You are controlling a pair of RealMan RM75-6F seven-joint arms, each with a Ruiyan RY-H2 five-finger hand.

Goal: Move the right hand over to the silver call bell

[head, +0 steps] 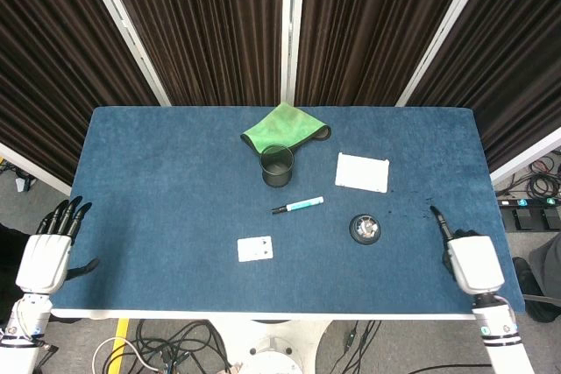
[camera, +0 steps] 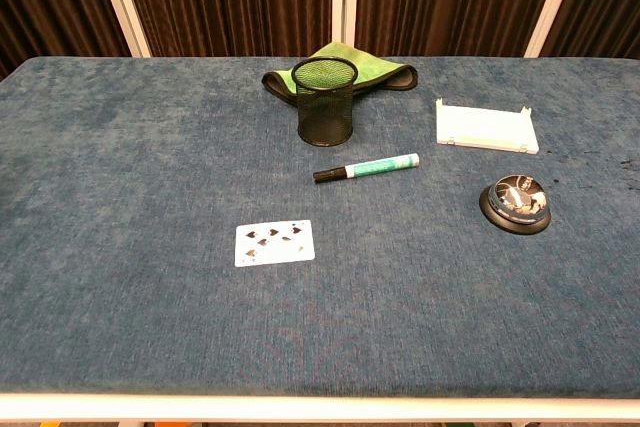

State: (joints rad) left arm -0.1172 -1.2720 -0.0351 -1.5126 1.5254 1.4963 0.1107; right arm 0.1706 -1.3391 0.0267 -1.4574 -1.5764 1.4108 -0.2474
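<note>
The silver call bell (head: 365,229) on its black base stands right of the table's middle; the chest view shows the call bell (camera: 514,203) at its right side. My right hand (head: 469,260) is over the table's near right corner, well to the right of the bell and apart from it. One finger (head: 436,217) points forward and the others are curled in, holding nothing. My left hand (head: 44,256) hangs off the table's near left corner with fingers spread and empty. Neither hand shows in the chest view.
A black mesh cup (head: 277,165) stands before a green cloth (head: 282,126). A white flat box (head: 361,172), a teal marker (head: 297,206) and a playing card (head: 254,249) lie on the blue table (head: 158,181). Dark curtains hang behind.
</note>
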